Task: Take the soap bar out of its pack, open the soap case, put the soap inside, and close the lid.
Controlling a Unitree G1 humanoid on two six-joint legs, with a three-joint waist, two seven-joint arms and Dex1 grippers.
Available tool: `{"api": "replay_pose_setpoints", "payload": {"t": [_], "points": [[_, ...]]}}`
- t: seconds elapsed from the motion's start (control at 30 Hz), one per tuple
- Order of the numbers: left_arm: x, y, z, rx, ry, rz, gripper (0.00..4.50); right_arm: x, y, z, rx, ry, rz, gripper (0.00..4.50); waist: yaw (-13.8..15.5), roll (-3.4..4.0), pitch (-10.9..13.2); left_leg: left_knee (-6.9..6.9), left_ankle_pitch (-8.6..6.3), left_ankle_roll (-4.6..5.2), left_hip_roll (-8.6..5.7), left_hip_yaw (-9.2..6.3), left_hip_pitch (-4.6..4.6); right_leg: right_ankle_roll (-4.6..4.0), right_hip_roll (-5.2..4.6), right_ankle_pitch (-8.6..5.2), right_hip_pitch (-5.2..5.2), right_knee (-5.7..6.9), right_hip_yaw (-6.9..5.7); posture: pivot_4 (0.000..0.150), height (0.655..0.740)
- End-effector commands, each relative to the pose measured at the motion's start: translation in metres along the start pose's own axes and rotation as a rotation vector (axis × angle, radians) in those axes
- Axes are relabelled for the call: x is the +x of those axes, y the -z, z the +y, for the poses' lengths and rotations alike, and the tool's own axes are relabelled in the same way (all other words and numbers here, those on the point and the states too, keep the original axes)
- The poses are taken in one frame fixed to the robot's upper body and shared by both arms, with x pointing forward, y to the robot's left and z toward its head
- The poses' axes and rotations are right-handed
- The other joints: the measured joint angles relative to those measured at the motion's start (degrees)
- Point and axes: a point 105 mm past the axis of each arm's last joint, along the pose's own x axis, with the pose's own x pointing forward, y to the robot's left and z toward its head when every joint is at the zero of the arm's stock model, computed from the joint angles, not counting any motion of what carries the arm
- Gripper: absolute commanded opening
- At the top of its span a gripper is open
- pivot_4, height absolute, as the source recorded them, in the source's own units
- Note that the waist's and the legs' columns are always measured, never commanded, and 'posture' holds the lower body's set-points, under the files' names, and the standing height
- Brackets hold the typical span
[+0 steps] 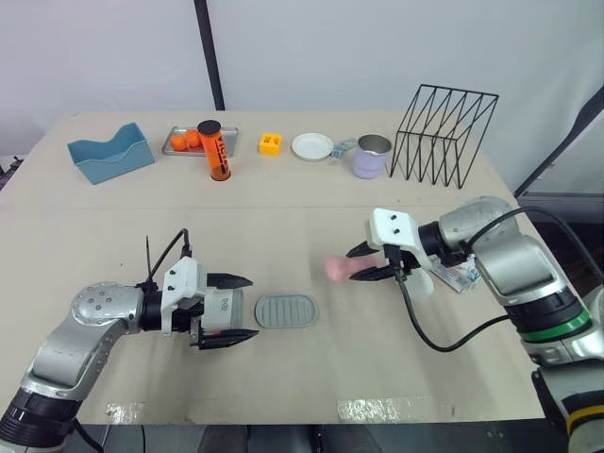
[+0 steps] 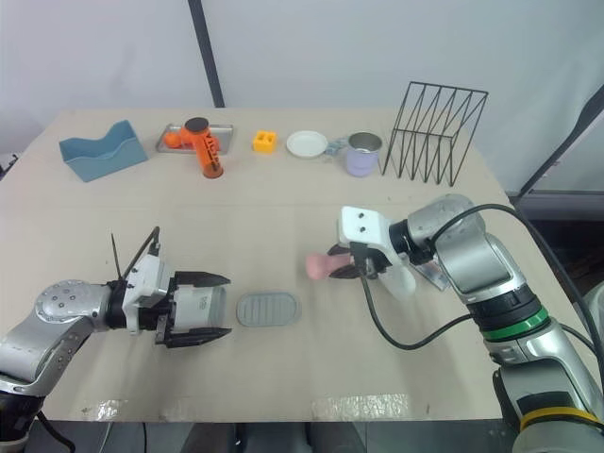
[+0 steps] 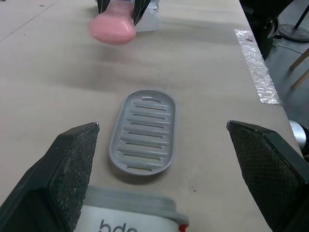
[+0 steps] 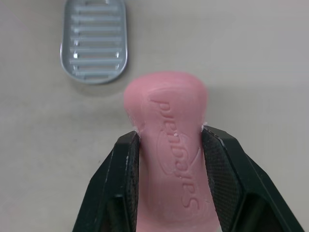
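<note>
the table is carrying all items. the left gripper is hovering low, fingers spread wide, gripping nothing. the grey soap case is lying flat just beside it. the right gripper is clamping the pink soap bar above the table.

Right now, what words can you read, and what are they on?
"Safeguard", upside down: pressed into the pink soap bar in the right gripper.
"bde", cut off: white object with a grey rim between the fingers of the left gripper.
Orange bottle and soap pack: print too small to read.
</note>
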Motion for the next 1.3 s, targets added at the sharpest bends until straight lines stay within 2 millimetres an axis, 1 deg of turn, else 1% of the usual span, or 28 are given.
{"api": "replay_pose_setpoints", "payload": {"t": [0.03,0.2,0.33,0.43,0.73,1.0,1.3], "points": [[-0.014,-0.007,0.007,0.05,-0.019,0.0,4.5,0.005,-0.027,0.009,-0.044,-0.014,-0.056,1.4,0.0,0.0,0.0,0.0,0.0,0.0,-0.01,0.0,0.0,0.0,-0.01,0.0,-0.02,0.01,0.0,0.15,0.74],[-0.034,-0.004,0.015,0.07,-0.043,0.019,4.5,0.038,-0.046,0.032,-0.021,-0.07,-0.093,1.4,-0.1,0.0,0.0,-0.03,0.0,0.0,0.05,0.01,0.02,-0.05,0.03,0.02,-0.06,0.04,0.0,0.15,0.74],[-0.039,0.0,0.017,0.088,-0.047,0.035,4.5,0.061,-0.06,0.045,-0.018,-0.096,-0.097,1.4,0.0,-0.01,0.0,-0.01,0.0,-0.01,0.0,0.0,-0.07,-0.01,-0.02,0.0,-0.11,0.03,-0.02,0.15,0.74],[-0.038,0.001,0.017,0.093,-0.048,0.032,4.5,0.071,-0.065,0.048,-0.018,-0.108,-0.091,1.4,0.0,-0.01,0.0,-0.01,0.01,-0.01,0.01,-0.03,-0.09,-0.02,-0.02,0.0,-0.14,0.03,-0.07,0.15,0.74],[-0.037,-0.002,0.014,0.094,-0.033,0.022,4.5,0.083,-0.065,0.043,0.007,-0.089,-0.062,1.4,0.0,-0.01,0.0,-0.01,0.01,-0.01,0.02,-0.04,-0.1,-0.03,-0.03,0.01,-0.15,0.03,-0.11,0.15,0.74],[-0.035,-0.003,0.014,0.1,-0.037,0.016,4.5,0.094,-0.059,0.044,0.015,-0.096,-0.038,1.4,0.0,-0.01,0.0,-0.01,0.0,-0.01,0.02,-0.04,-0.1,-0.03,-0.02,0.01,-0.17,0.04,-0.11,0.15,0.74],[-0.033,-0.003,0.011,0.089,-0.044,0.015,4.5,0.096,-0.053,0.043,0.008,-0.103,-0.017,1.4,0.0,-0.02,0.0,0.0,0.01,-0.01,0.02,-0.05,-0.27,-0.05,-0.02,0.03,-0.37,0.06,-0.12,0.15,0.74]]}}
